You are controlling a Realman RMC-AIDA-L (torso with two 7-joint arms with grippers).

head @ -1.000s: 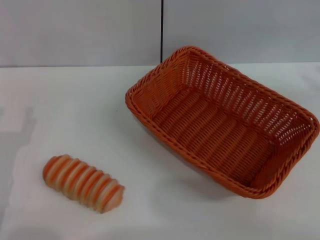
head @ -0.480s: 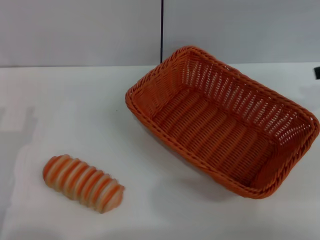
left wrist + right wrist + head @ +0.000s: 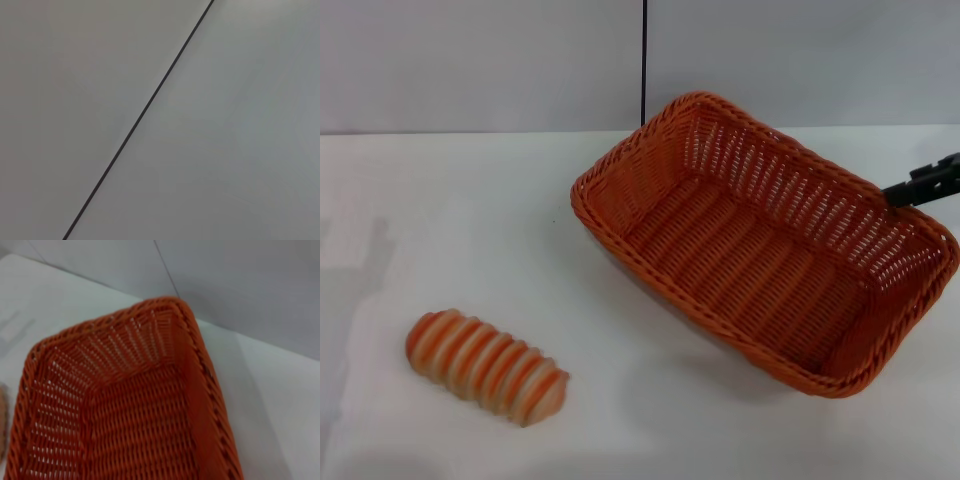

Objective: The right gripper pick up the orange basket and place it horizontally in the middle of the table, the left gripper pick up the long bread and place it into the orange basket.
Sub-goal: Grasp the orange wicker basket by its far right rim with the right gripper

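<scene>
The orange basket (image 3: 760, 240) sits at an angle on the right half of the white table (image 3: 470, 220), open side up and empty. My right gripper (image 3: 900, 190) reaches in from the right edge, its black tip just over the basket's far right rim. The right wrist view looks down into the orange basket (image 3: 135, 420) from close above one end. The long bread (image 3: 485, 367), striped orange and cream, lies alone near the front left of the table. My left gripper is out of view; its wrist view shows only a grey wall.
A grey wall with a vertical black seam (image 3: 644, 60) stands behind the table. White tabletop lies between the bread and the basket.
My right gripper has come in from the right edge and now reaches the basket's far right rim. Basket and bread have not moved.
</scene>
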